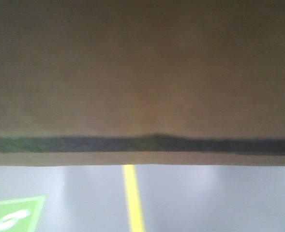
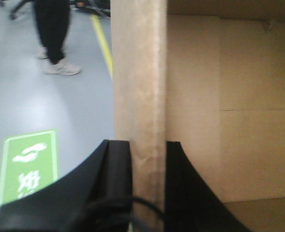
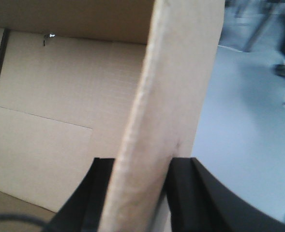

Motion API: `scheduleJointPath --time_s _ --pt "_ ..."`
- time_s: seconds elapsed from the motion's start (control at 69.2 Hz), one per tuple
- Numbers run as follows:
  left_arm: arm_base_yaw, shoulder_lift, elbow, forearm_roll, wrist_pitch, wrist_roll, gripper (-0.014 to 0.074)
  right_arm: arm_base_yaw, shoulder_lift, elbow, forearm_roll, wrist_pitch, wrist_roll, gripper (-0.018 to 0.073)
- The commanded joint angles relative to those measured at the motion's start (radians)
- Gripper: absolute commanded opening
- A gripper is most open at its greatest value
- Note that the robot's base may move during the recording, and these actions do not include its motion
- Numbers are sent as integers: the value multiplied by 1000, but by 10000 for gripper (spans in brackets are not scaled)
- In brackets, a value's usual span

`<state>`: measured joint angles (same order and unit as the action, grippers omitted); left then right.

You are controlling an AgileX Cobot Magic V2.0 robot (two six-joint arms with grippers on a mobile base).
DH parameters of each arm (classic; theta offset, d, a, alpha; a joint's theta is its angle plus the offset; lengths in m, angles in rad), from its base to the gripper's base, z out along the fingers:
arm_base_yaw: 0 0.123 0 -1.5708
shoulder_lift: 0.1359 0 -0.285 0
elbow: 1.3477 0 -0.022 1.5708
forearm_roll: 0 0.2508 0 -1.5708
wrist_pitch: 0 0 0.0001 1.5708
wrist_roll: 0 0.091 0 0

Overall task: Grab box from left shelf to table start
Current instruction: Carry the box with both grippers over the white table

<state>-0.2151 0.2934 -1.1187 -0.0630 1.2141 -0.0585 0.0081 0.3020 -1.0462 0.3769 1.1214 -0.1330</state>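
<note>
The box (image 1: pixel 142 72) is blurred, cropped at top and both sides.

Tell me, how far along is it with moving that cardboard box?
Grasping looks done: the left gripper and right gripper each clamp a wall of the box. Carrying seems in hand: the box fills the front view with grey floor beneath it. Left to do: setting it on a table; none is in view.

I see the box (image 1: pixel 142 67) plain brown, with a dark band (image 1: pixel 142 144) near its lower edge. The floor (image 1: pixel 219 193) is pale grey, crossed by a yellow line (image 1: pixel 134 198) and a green sign (image 1: pixel 14 215) with white marks. My left claw (image 2: pixel 148 162) and right claw (image 3: pixel 137 169) are black.
</note>
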Motion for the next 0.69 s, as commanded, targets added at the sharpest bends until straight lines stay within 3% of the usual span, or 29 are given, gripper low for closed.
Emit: scheduleJointPath --time_s 0.0,0.679 --pt "-9 15 -33 -82 -140 0 -92 -1 15 -25 19 -123 -33 20" --pt "-9 15 -33 -82 -140 0 -92 -1 15 -25 19 -123 -33 20"
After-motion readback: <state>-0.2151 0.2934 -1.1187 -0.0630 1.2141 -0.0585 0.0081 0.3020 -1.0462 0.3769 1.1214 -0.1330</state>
